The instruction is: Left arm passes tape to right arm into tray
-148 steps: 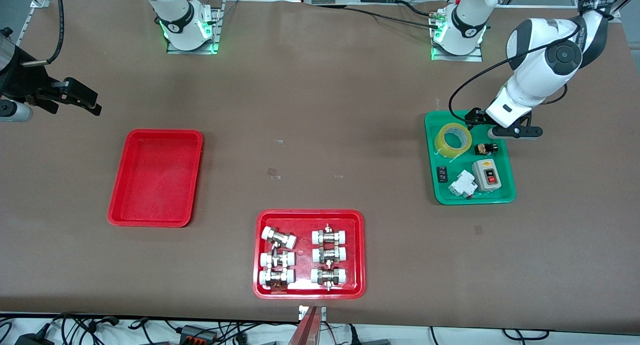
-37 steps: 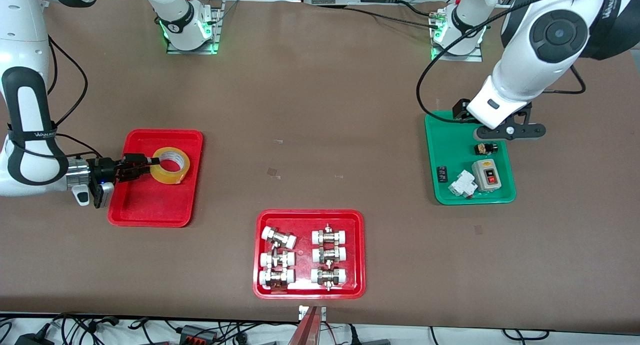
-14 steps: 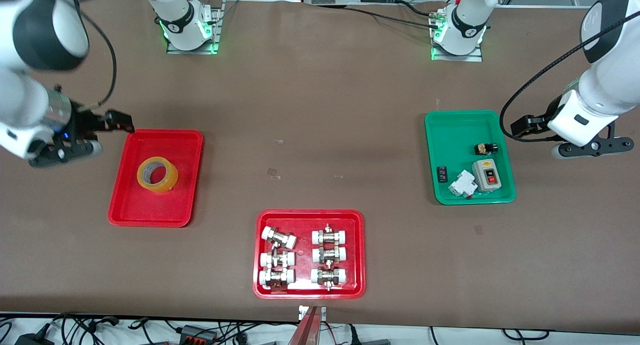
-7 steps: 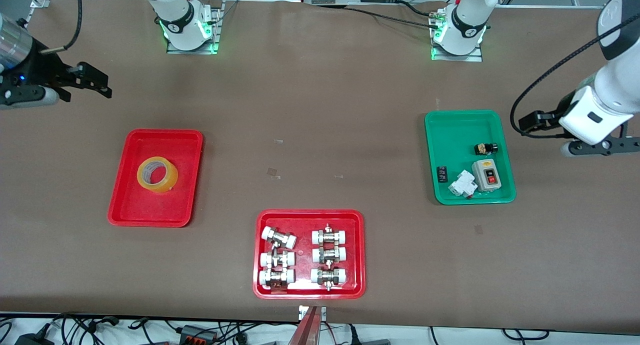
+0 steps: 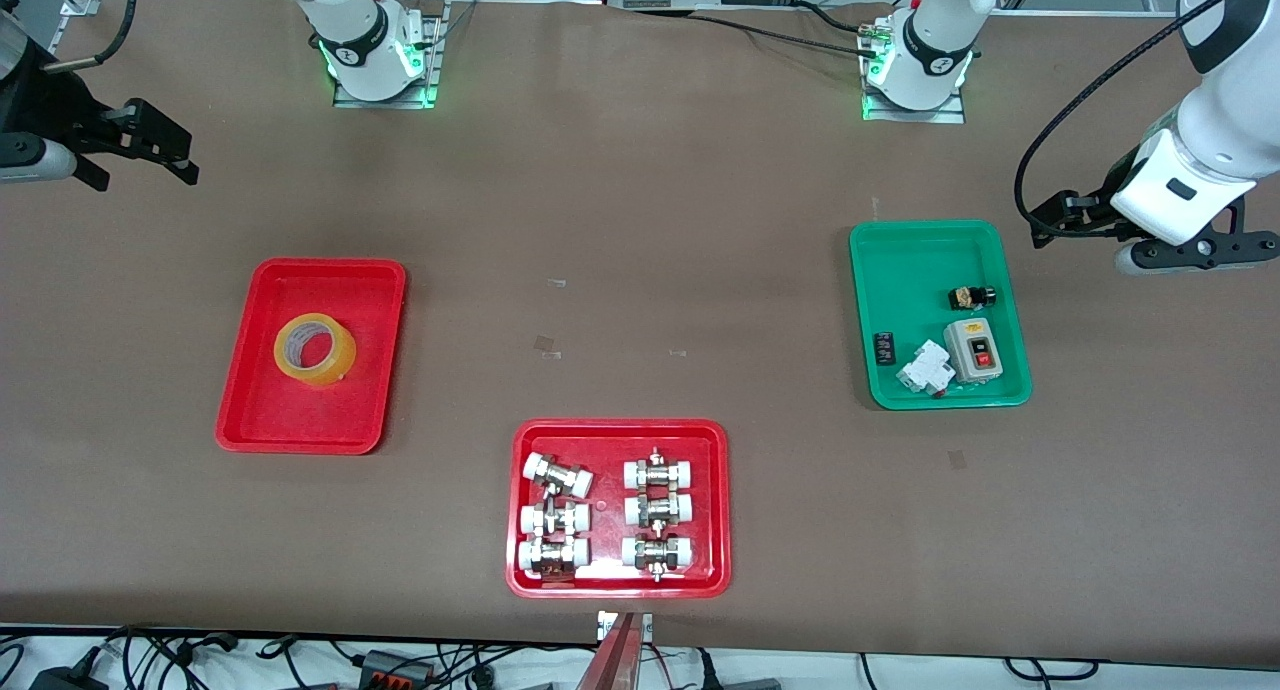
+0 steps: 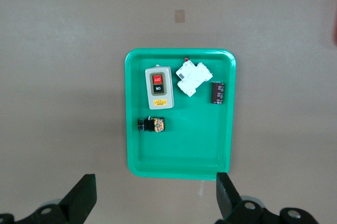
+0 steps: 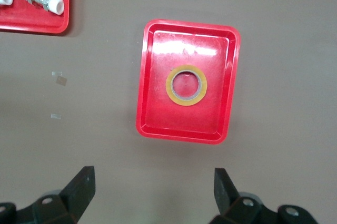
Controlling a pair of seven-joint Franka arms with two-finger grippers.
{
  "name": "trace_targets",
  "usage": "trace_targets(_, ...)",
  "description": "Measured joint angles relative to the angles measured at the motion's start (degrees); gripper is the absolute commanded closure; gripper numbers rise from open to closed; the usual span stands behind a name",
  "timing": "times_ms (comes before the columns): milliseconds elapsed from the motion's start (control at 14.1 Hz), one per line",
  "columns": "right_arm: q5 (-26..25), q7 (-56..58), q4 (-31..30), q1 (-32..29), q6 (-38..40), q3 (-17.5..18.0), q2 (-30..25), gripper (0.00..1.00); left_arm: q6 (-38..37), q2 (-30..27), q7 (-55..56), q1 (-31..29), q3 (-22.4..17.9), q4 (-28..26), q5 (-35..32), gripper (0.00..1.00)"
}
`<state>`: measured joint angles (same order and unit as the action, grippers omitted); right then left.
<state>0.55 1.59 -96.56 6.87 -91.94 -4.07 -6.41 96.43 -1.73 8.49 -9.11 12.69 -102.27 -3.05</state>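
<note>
The yellow tape (image 5: 314,351) lies flat in the plain red tray (image 5: 300,440), toward the right arm's end of the table. The right wrist view shows the tape (image 7: 186,101) in the tray (image 7: 158,116) from above. My right gripper (image 5: 140,165) is open and empty in the air over bare table near the table's end, apart from the tray; its wrist view shows it open (image 7: 154,182). My left gripper (image 5: 1195,255) is open and empty over bare table beside the green tray; its wrist view shows it open (image 6: 155,187).
The green tray (image 5: 940,232) holds a grey switch box (image 5: 973,351), a white breaker (image 5: 925,368) and small parts. A red tray of white-capped fittings (image 5: 620,430) sits nearest the front camera, mid-table. The arm bases stand along the table's farthest edge.
The tape went from the green tray to the red tray, where the right gripper let it go. Both arms have since drawn back from the trays; the tape has not moved lately.
</note>
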Motion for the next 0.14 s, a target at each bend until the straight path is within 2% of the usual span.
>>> trace_targets(142,0.0,-0.4,1.5,0.0,0.3,0.0,0.8,0.0,0.0,-0.1,0.0,-0.1,-0.1,0.0,0.0,0.0)
